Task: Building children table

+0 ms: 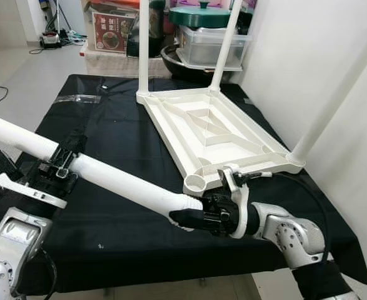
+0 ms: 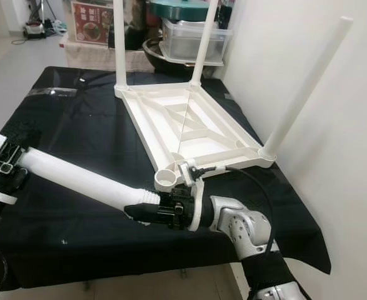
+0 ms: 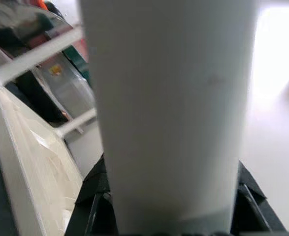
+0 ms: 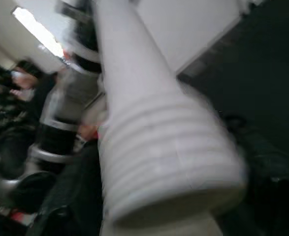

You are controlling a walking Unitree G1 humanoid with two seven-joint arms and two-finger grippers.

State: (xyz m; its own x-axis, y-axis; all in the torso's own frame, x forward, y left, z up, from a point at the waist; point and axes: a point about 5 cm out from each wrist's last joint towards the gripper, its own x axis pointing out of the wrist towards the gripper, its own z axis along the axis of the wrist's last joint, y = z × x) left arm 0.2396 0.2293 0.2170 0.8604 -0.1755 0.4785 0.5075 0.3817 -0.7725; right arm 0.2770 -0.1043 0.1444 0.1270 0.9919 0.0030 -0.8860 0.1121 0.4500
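Table leg point(image 1: 120, 180): smooth white plastic, slight sheen, ridged threaded end. Upturned tabletop point(image 1: 214, 131): same white plastic, ribbed underside. Counter point(image 1: 108, 112) draped in matt black cloth, faintly creased. Arms: brushed silver metal; fingers point(image 1: 183, 217) matt black plastic. Storage box point(image 1: 211, 47): clear glossy plastic.

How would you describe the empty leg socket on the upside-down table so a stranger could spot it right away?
Start at the black cloth, where a white table top lies upside down. Three corners carry upright white legs; the empty socket is the open round cup at the near corner, beside the right hand, which holds the loose leg with the left hand.
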